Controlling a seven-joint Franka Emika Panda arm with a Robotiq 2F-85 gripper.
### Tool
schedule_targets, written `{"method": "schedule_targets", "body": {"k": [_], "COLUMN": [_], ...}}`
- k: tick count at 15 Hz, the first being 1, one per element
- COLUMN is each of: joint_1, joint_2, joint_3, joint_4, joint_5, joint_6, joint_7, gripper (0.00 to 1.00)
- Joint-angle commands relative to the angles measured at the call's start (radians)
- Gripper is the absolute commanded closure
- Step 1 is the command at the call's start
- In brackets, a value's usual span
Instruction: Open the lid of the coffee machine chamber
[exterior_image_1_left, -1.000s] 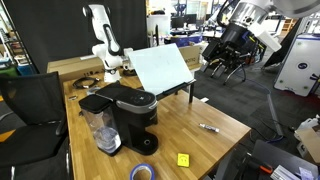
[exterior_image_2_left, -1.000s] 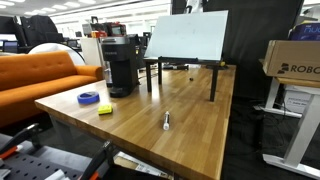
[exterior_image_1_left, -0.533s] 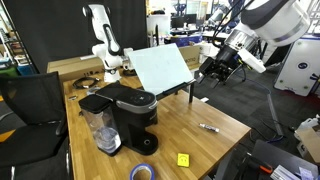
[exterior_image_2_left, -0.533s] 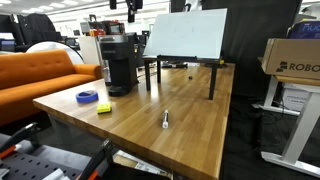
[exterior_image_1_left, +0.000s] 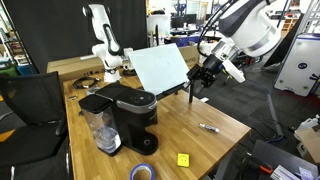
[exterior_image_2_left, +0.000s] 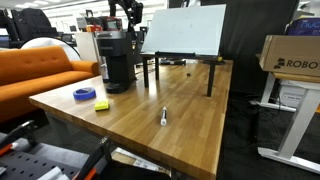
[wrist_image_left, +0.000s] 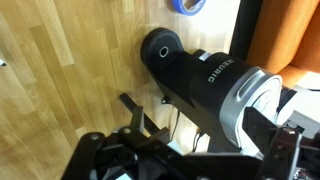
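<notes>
The black coffee machine chamber (exterior_image_1_left: 135, 115) stands on the wooden table, with its clear water tank (exterior_image_1_left: 100, 130) beside it. Its glossy rounded lid (exterior_image_1_left: 133, 100) lies shut on top. The machine also shows in an exterior view (exterior_image_2_left: 118, 60). My gripper (exterior_image_1_left: 197, 85) hangs in the air, up and to one side of the machine, apart from it, with its fingers spread and empty. It also shows beside the machine in an exterior view (exterior_image_2_left: 125, 14). The wrist view looks down on the lid (wrist_image_left: 208, 82) from above, past my gripper (wrist_image_left: 190, 160).
A tilted white board on a black stand (exterior_image_1_left: 160, 68) sits behind the machine, close to my arm. A blue tape roll (exterior_image_1_left: 143, 172), a yellow note (exterior_image_1_left: 183, 159) and a marker (exterior_image_1_left: 209, 127) lie on the table (exterior_image_1_left: 200, 145). An orange sofa (exterior_image_2_left: 40, 75) stands beside the table.
My arm has swung in and come down towards the coffee machine. The lid has not moved.
</notes>
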Motion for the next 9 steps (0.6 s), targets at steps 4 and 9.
{"method": "schedule_targets", "body": {"k": [4,9], "joint_1": [0.004,-0.062], "joint_2": [0.157,0.188], "joint_3": [0.064,0.148], "joint_4": [0.132,0.149], "joint_5": [0.268,0.311], "joint_6": [-0.085,-0.13], "joint_7": [-0.238,-0.255], "gripper": [0.0,0.0]}}
